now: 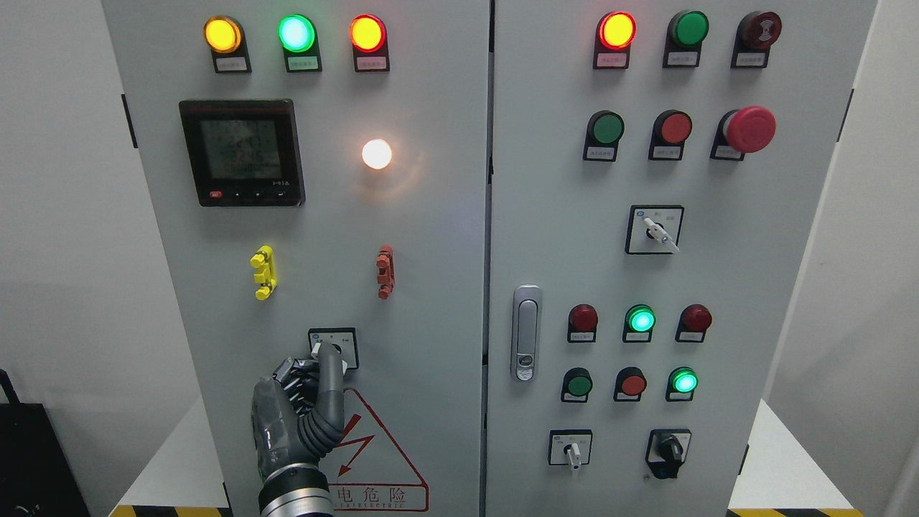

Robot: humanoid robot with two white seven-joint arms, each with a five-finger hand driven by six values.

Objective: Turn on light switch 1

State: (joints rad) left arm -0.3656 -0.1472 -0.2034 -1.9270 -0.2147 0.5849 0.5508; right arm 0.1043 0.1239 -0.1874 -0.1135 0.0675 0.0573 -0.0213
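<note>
The light switch [332, 348] is a small rotary selector with a white knob in a black-framed square, low on the left cabinet door [431, 237]. My left hand [319, 359] reaches up from the bottom edge and is on it. One grey finger [331, 380] lies over the knob and the other fingers [293, 373] are curled close on its left. White ends of the knob show on both sides of the finger. Above it, a round white lamp [377, 154] is lit. My right hand is out of view.
Yellow [263, 272] and red [385, 271] clips sit above the switch, and a digital meter [243, 152] is higher up. The right door carries a handle [526, 332], an emergency stop [749, 129], push buttons and more selectors [571, 449]. A warning triangle [377, 459] is beside my wrist.
</note>
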